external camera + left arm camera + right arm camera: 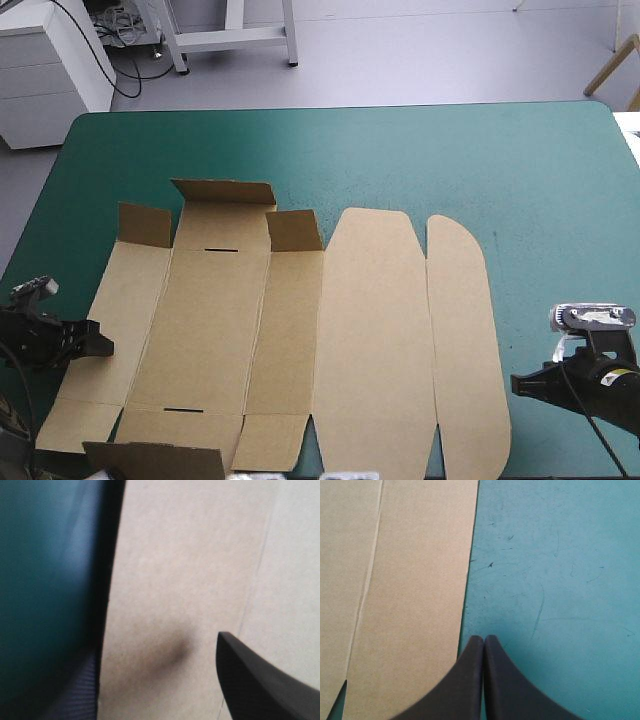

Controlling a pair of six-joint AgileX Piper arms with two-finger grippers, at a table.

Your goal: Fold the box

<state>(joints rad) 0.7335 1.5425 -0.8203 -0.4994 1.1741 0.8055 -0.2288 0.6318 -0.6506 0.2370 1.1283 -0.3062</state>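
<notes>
I see the flat-cut brown board box (370,340) lying spread on the teal-green cover (480,160), far-end flaps part raised. L gripper (100,345) sits at the box's left edge, black fingers (255,680) apart, one over the board. R gripper (520,383) is pressed together, tip just beside the box's right edge.

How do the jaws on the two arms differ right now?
The left gripper has its jaws open; the right gripper has them shut to one point. The left gripper straddles the box at its left edge; the right gripper rests over the teal-green cover, just off the box's right edge. Both are black and grip nothing.
</notes>
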